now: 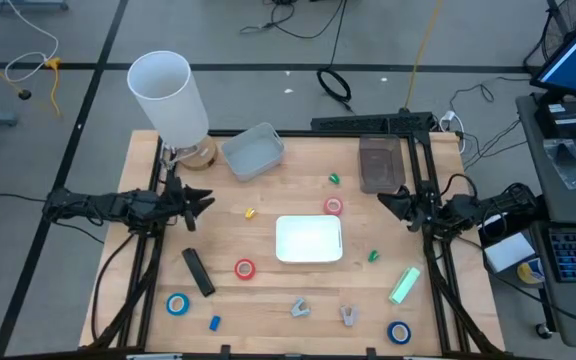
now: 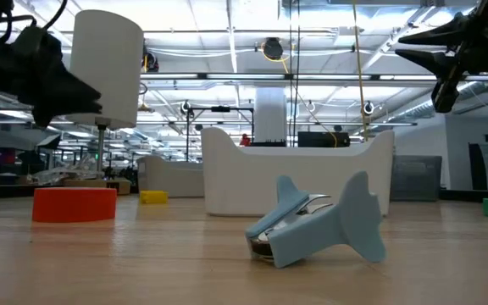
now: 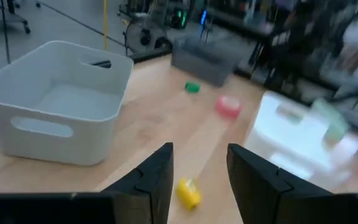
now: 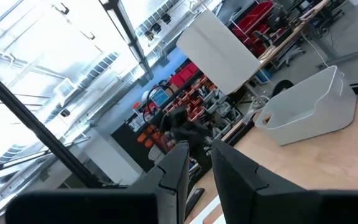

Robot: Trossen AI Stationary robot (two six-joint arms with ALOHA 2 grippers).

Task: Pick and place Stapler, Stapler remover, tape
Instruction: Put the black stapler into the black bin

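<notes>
Near edge: two blue tape rolls (image 1: 177, 305) (image 1: 399, 332), grey-blue winged staple removers (image 1: 299, 308), matte black stapler (image 1: 197, 271); bare wood surrounds the glossy white tray (image 1: 309, 240). Left gripper (image 1: 208, 202) and right gripper (image 1: 386, 199) hover empty, fingers slightly parted

Two dark, jointed arms trail black cables, each ending in a two-fingered black claw (image 1: 206, 203) with angular fingers.

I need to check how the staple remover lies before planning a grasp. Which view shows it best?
The low view: a blue-grey staple remover fills the foreground, tipped on its side, metal claws visible. The high view shows two small removers near the table's front edge, without detail. Neither wrist view shows one.
</notes>
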